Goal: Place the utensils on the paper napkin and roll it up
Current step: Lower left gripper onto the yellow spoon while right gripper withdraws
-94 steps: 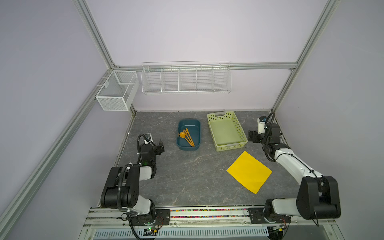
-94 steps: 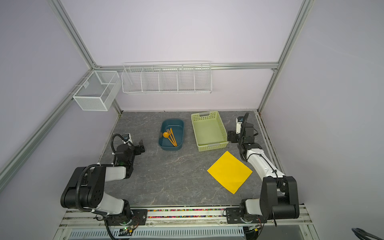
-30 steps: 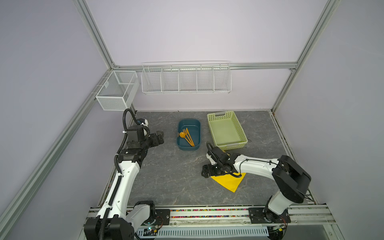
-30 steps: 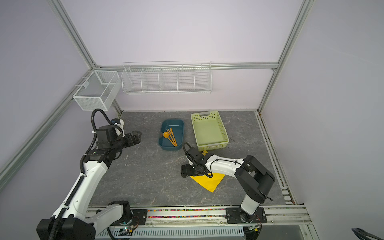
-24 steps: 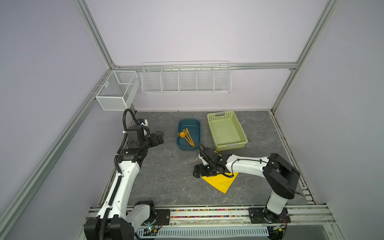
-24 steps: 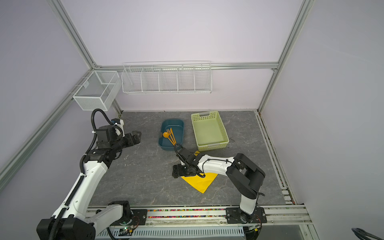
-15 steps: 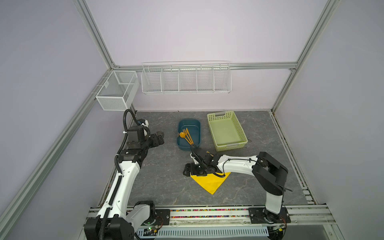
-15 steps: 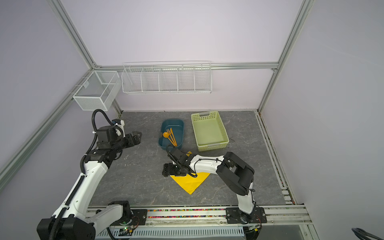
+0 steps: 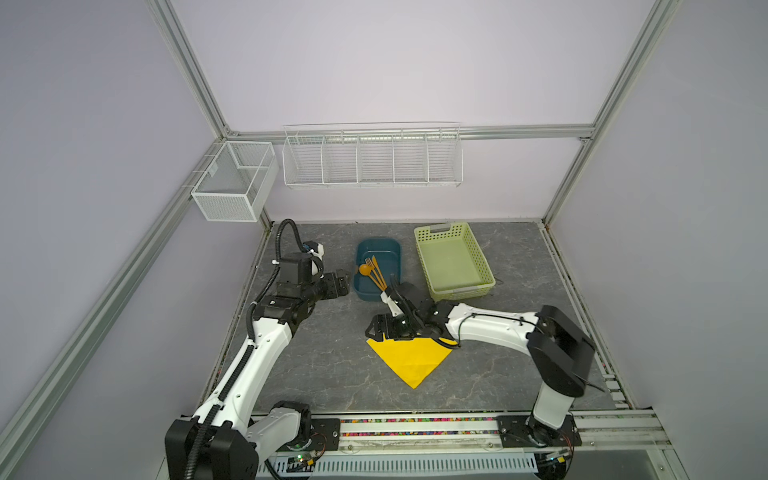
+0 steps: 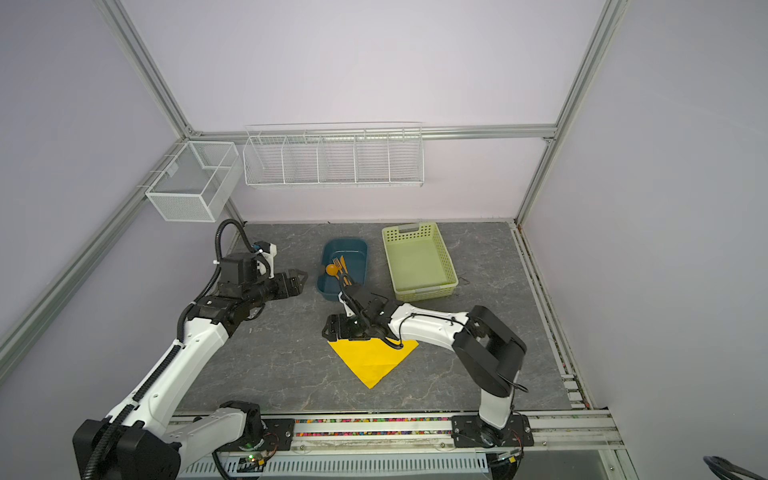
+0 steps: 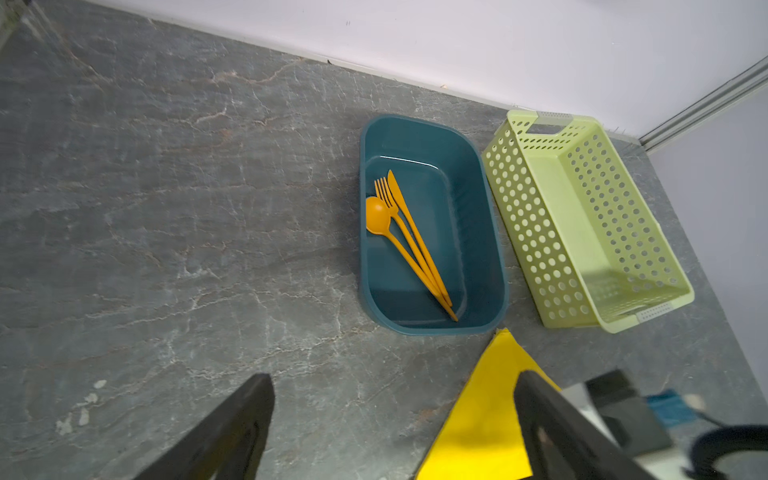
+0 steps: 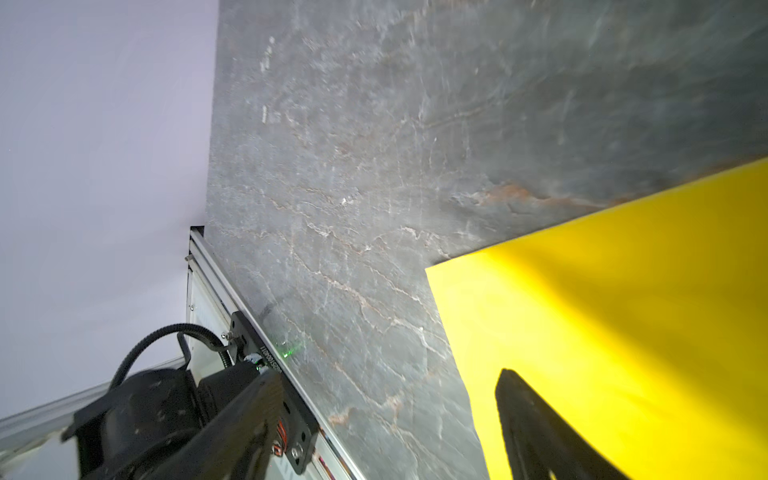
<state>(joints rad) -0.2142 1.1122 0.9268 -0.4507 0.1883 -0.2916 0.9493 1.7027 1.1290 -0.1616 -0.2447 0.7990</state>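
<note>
Left gripper (image 9: 345, 282): fingers spread, nothing between them, positioned at nine o'clock of the teal tub (image 9: 365, 293). Utensils (image 9: 375, 272): all three lie together inside that tub. Right gripper (image 9: 372, 331): fingers spread, low at the eleven o'clock edge of the paper napkin (image 9: 409, 359), one finger over the sheet. The napkin lies flat on the table (image 9: 324, 365), at six o'clock of the tub. Green perforated basket (image 9: 461, 291): at three o'clock of the tub.

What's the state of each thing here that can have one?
utensils: lying together in the blue tub.
paper napkin: flat, unrolled, no utensils on it.
green basket: empty.
left end effector: open, holding nothing.
right end effector: open, over the paper napkin's edge.
</note>
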